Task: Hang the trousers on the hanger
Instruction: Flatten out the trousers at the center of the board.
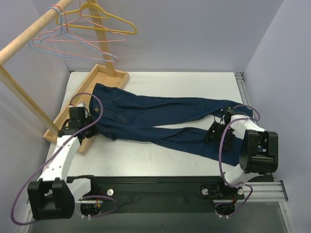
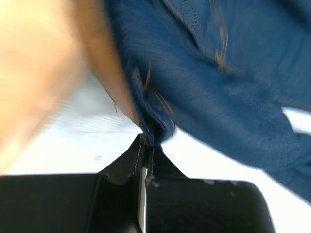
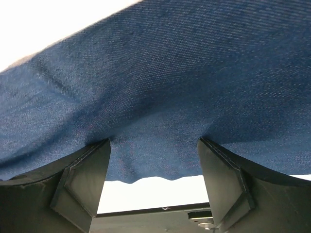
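The trousers (image 1: 155,119) lie flat across the table, waist at the left and leg ends at the right. My left gripper (image 1: 91,127) is at the waist's near edge; in the left wrist view it (image 2: 147,143) is shut on a pinched fold of the denim (image 2: 218,87). My right gripper (image 1: 214,132) is over the near leg's end; in the right wrist view it (image 3: 153,141) is open, and the denim (image 3: 170,82) and its hem edge lie between the fingers. The light-blue hanger (image 1: 111,58) hangs on the wooden rail at the top left, far from both grippers.
A wooden rack (image 1: 29,34) stands at the back left, with a yellow hanger (image 1: 114,22) and pink hangers (image 1: 87,41) on its rail. Its wooden base (image 1: 104,77) lies along the table's left edge, close beside my left gripper, and shows in the left wrist view (image 2: 43,63).
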{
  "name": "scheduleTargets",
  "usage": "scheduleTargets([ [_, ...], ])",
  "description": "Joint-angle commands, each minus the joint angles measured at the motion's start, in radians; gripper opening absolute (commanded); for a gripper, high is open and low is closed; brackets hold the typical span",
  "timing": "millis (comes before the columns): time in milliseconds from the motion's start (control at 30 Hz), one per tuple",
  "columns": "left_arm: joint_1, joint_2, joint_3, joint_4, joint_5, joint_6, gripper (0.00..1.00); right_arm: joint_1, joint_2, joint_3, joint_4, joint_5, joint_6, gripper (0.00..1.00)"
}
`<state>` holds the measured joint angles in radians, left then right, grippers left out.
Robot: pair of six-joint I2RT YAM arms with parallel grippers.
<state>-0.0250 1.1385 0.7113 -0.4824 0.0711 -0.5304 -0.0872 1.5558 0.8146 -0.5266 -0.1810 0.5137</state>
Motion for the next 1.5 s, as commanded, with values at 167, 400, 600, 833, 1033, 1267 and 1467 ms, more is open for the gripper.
scheduleTargets([
  [167,0.180,-0.217,0.229,-0.323,-0.203,0.141,0.00,-0.034,0.082,0.070,-0.021,0.069,0.026,0.74],
  [400,0.198,-0.168,0.260,-0.321,-0.199,0.161,0.00,-0.051,0.053,0.175,-0.076,0.065,0.032,0.73],
  [600,0.198,-0.148,0.252,-0.305,-0.183,0.162,0.00,-0.123,-0.057,0.212,-0.111,0.051,0.068,0.73],
  [833,0.200,-0.146,0.232,-0.288,-0.171,0.161,0.00,-0.154,0.012,0.204,-0.101,0.052,0.080,0.73],
  [1033,0.201,-0.151,0.211,-0.269,-0.165,0.155,0.00,-0.154,0.115,0.239,-0.046,0.025,0.124,0.68],
  [1267,0.224,-0.171,0.180,-0.252,-0.142,0.136,0.00,-0.154,0.188,0.279,-0.038,0.014,0.149,0.56],
  [1467,0.241,-0.168,0.188,-0.248,-0.142,0.133,0.00,-0.155,0.191,0.284,-0.038,0.009,0.114,0.09],
])
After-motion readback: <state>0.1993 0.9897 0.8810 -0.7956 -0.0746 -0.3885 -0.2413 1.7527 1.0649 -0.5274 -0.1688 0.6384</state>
